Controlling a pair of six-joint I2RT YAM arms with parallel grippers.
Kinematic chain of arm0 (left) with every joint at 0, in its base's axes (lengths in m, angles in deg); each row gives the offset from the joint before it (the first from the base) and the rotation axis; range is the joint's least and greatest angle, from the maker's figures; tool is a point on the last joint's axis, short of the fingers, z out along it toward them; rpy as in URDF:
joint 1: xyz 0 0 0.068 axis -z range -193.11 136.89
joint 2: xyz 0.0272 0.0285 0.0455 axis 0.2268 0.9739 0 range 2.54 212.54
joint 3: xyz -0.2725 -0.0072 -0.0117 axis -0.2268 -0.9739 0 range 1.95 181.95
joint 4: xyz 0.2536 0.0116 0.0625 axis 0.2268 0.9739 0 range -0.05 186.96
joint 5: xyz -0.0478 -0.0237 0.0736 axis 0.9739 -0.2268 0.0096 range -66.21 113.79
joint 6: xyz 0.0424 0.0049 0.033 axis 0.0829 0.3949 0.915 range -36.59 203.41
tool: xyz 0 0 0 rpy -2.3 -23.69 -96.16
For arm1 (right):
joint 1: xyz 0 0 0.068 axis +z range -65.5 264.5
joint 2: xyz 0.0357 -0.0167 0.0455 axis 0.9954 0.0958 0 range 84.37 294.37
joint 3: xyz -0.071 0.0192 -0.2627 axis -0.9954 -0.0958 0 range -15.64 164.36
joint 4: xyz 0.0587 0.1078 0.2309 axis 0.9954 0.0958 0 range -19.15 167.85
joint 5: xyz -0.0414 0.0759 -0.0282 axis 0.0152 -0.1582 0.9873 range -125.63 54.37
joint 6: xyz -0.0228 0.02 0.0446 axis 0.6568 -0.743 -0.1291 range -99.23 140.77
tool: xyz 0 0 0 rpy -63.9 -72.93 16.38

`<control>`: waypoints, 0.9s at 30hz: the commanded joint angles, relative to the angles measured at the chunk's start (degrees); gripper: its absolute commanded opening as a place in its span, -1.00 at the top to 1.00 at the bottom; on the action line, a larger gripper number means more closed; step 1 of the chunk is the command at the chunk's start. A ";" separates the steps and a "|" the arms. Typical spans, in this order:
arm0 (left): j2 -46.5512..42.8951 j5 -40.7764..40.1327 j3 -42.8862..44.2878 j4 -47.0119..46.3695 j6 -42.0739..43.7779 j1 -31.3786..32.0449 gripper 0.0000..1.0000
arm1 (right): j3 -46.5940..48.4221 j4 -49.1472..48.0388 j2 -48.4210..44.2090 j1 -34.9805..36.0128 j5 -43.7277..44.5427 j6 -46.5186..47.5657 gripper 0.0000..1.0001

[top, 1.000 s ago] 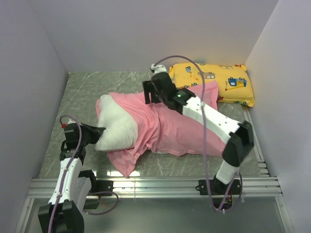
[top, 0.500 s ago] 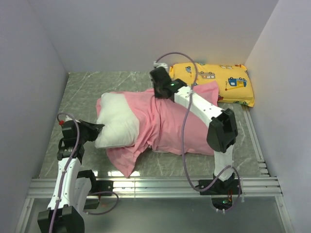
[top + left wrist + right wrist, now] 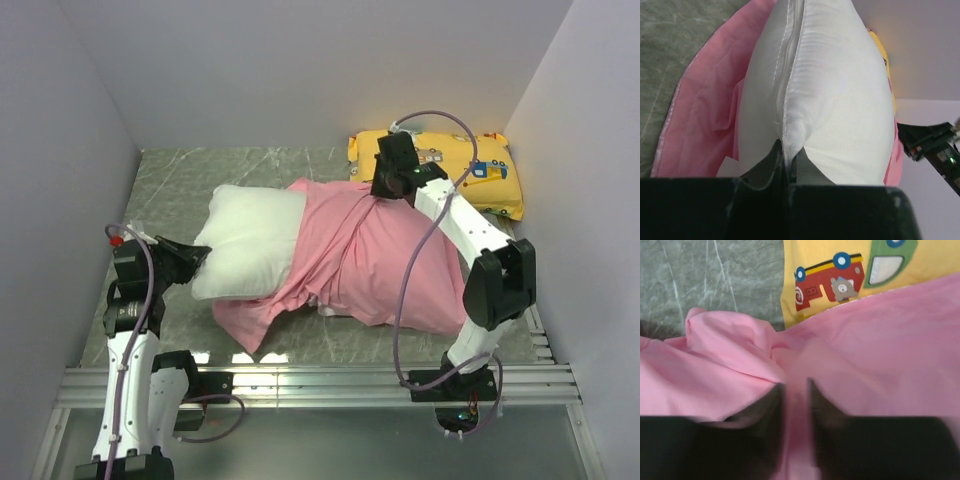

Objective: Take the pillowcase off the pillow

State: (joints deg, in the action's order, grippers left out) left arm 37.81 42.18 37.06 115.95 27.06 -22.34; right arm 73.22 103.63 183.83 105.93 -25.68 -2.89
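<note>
Your left gripper [image 3: 785,159] is pinched tight on the seam of the soft pillow [image 3: 250,245], near the table's [image 3: 180,190] left edge. Your right gripper [image 3: 795,390] is partly open over a fold of the pillowcase [image 3: 375,265] at the back. It looks thin and slippery, so hold bunched cloth.

Nothing here can be read: no words, numbers or brand marks. The yellow pillow [image 3: 940,260] bears only cartoon vehicle pictures, without lettering.

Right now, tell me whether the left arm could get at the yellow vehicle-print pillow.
Probably not. The left gripper is shut on the white pillow's seam at near left; the yellow pillow lies in the far right corner, with the pillowcase and right arm between.
</note>
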 commanded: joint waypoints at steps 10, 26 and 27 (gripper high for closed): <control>4.46 -6.00 7.34 -3.93 2.66 -1.49 0.99 | -14.82 -3.42 -29.57 28.56 17.29 -0.33 -0.37; 5.43 -4.24 9.09 -4.47 3.36 -1.49 0.99 | -27.69 -4.30 -18.79 55.65 34.39 -18.52 -0.39; 5.43 -4.33 9.01 -4.47 3.45 -1.49 0.99 | -27.69 -4.99 -17.91 55.65 35.04 -18.35 -0.40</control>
State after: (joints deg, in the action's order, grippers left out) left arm 44.38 38.47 41.98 116.04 29.33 -23.48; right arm 44.07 98.25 164.88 161.52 -0.43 -16.22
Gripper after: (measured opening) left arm 0.063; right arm 0.699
